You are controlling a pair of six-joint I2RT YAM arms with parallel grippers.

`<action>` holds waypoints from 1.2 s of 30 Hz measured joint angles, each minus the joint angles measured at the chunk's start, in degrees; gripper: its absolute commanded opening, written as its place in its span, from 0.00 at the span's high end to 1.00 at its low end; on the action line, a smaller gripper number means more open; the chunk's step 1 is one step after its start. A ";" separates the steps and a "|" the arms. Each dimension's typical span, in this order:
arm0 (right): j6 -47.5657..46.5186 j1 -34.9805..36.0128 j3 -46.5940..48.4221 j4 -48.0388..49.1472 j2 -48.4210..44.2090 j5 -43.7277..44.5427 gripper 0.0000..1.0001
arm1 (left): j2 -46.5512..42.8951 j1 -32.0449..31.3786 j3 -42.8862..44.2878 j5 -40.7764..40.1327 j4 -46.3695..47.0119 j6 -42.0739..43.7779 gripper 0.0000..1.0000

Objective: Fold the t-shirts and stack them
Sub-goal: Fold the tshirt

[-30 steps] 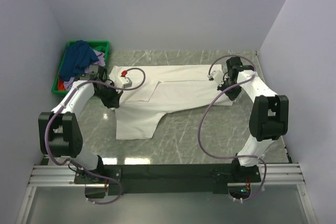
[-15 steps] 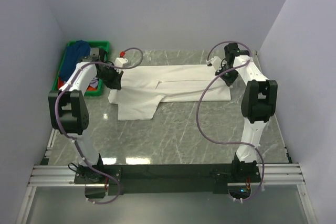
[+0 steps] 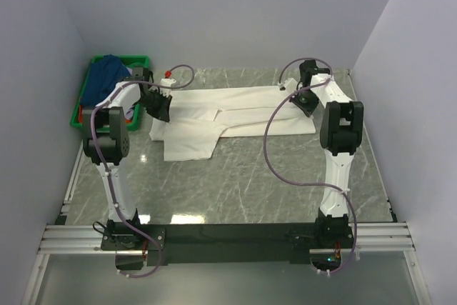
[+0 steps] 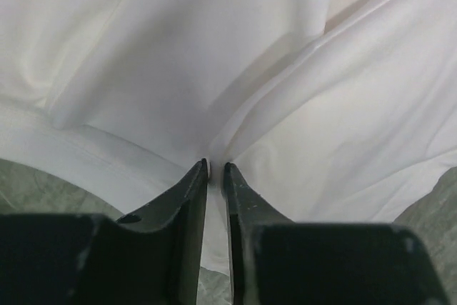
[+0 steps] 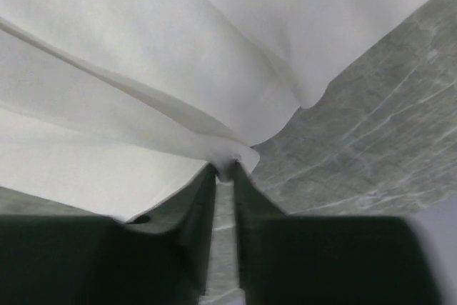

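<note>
The large white t-shirt (image 3: 235, 111) lies across the far part of the marble table, partly folded over itself, one flap hanging toward the front left. My left gripper (image 3: 158, 108) is shut on the shirt's left edge; the left wrist view shows white cloth (image 4: 214, 69) pinched between the tips (image 4: 215, 169). My right gripper (image 3: 305, 101) is shut on the shirt's right edge; the right wrist view shows a cloth corner (image 5: 235, 153) nipped between the tips (image 5: 224, 171). A dark blue shirt (image 3: 106, 76) lies in the crate. The red chest mark is hidden.
A green plastic crate (image 3: 98, 62) stands at the far left against the wall, holding the dark blue shirt and other cloth. Purple cables loop from both arms over the table. Walls close the left, back and right sides.
Both grippers have carried the white shirt's edges toward the far side of the table. The fold has narrowed and the shirt now lies farther back.
</note>
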 measured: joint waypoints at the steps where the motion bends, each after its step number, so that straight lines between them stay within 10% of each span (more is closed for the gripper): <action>1: 0.48 0.00 0.00 0.07 0.13 0.46 0.63 | 0.22 0.00 0.07 -0.24 0.31 -0.74 0.73; 5: 2.27 -0.04 1.16 0.37 0.13 2.34 0.46 | -0.11 0.04 0.09 -0.85 1.42 -2.25 0.61; 12: 6.21 -0.07 2.14 1.20 -2.86 1.60 0.52 | -10.27 0.22 -6.88 -1.25 5.07 -5.53 0.50; 20: 9.62 0.28 -3.37 -0.33 -9.18 -2.60 0.86 | -19.78 -1.53 -14.47 -1.33 9.88 -8.20 0.66; 36: 13.79 1.99 -9.57 0.28 -3.65 -0.52 0.88 | -15.61 -5.64 -26.67 -5.53 13.33 -11.87 0.74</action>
